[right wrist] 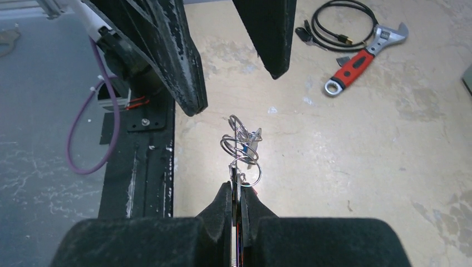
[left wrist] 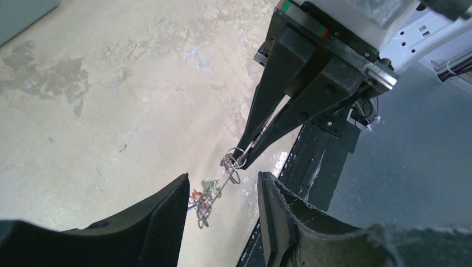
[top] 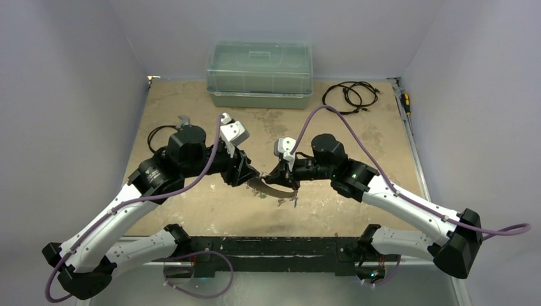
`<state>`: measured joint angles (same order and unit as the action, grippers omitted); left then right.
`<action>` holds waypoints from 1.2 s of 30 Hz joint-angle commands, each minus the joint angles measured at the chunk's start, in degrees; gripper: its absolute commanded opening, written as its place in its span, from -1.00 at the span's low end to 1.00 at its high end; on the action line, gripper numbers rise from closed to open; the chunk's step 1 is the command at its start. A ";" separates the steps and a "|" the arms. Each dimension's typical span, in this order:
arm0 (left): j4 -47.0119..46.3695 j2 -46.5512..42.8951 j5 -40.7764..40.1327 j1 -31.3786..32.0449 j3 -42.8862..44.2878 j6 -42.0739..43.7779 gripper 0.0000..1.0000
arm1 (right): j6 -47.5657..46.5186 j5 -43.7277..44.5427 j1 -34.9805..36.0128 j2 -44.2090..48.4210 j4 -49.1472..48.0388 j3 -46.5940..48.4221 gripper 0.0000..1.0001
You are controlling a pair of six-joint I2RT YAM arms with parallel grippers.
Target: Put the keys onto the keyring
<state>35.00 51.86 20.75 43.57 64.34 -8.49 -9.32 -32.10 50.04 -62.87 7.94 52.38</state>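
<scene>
Right gripper (right wrist: 237, 192) clamped tight on thin edge of keyring (top: 269, 187), held between both arms. Split rings (right wrist: 240, 146) bunched just past its fingertips. Keys (left wrist: 202, 201) with red and green tags hang close below. Left gripper (left wrist: 222, 177) faces it, fingers spread wide, gripping nothing. Farther off: red-handled wrench (right wrist: 359, 60) beside coiled black cable (right wrist: 334, 22); clear lidded box (top: 259, 73) at far edge of table (top: 191, 210).

Left claw (top: 251, 178), right claw (top: 288, 183) at keyring (top: 271, 187)
</scene>
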 commanded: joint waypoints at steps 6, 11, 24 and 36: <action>3.19 4.79 3.57 0.17 6.24 -2.46 -0.05 | -2.28 5.47 1.90 -0.16 0.08 3.39 -1.00; 2.62 6.39 2.23 0.18 4.82 -2.14 -0.06 | -2.45 6.06 2.20 -0.10 0.07 3.34 -1.00; 1.28 8.74 1.43 0.14 2.34 -1.46 -0.20 | -2.72 7.31 2.86 -0.56 0.37 3.34 -1.00; 0.61 9.98 2.83 0.24 1.10 -1.62 -0.42 | -2.81 7.83 3.22 -0.69 0.42 3.08 -1.00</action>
<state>37.39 61.78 22.57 43.57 65.78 -9.91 -11.46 -24.95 52.88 -63.88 9.93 52.51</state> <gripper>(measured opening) 0.309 0.032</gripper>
